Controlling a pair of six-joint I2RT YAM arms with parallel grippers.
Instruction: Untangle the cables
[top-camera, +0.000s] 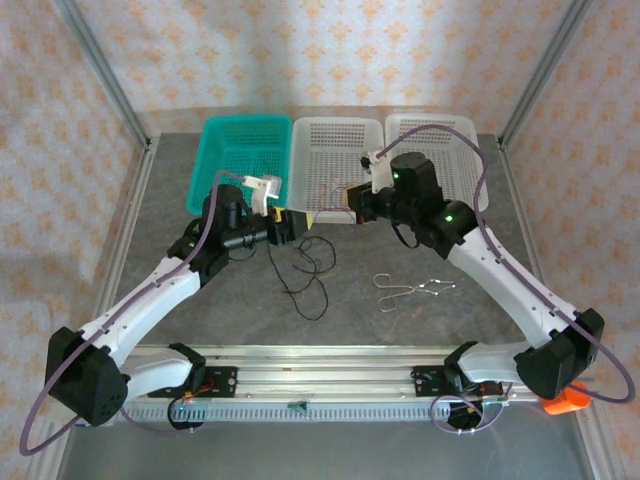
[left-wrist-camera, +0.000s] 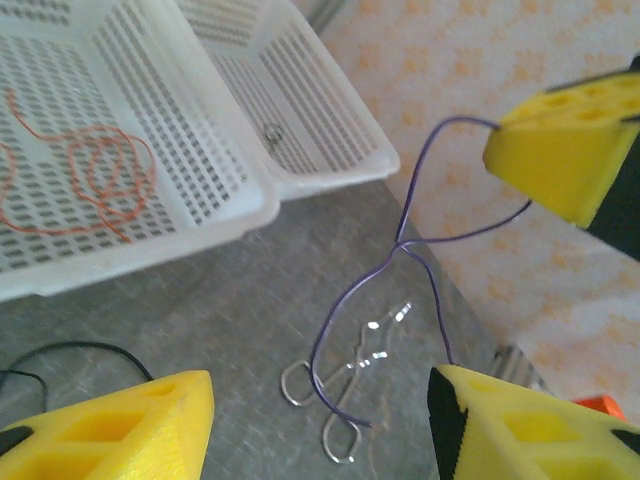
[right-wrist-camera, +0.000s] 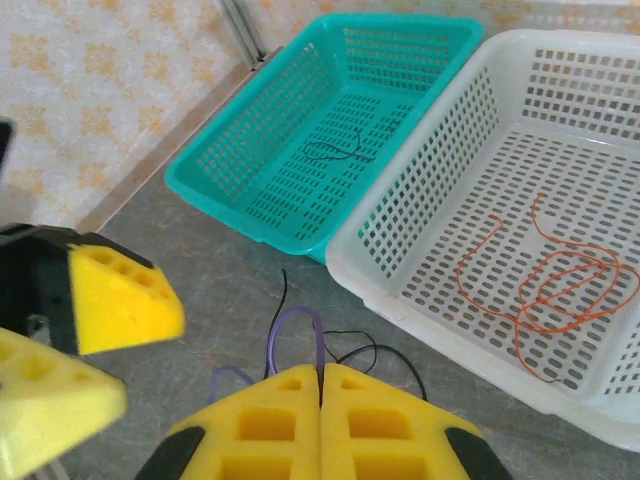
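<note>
- Three baskets stand side by side at the far edge of the table (top-camera: 200, 320).
- Teal basket (right-wrist-camera: 240, 215): one small black cable (right-wrist-camera: 335, 150) on its floor.
- Middle white basket (right-wrist-camera: 430, 190): an orange cable (right-wrist-camera: 550, 280) in loose coils.
- Far white basket (left-wrist-camera: 340, 110): something small and dark (I cannot tell what).
- Right gripper (right-wrist-camera: 320, 380): my yellow pads are pressed together on a loop of the thin purple cable (left-wrist-camera: 360, 285), just in front of the middle basket.
- From that pinch the purple cable hangs in two strands that cross, and one free end reaches down over the metal clip (top-camera: 410, 290) on the table.
- Left gripper (left-wrist-camera: 320, 400): fingers part open with nothing between them, facing my right one; the purple cable dangles between the two.
- Another loose black cable (left-wrist-camera: 75, 346) lies on the table beneath both grippers, touching neither.
</note>
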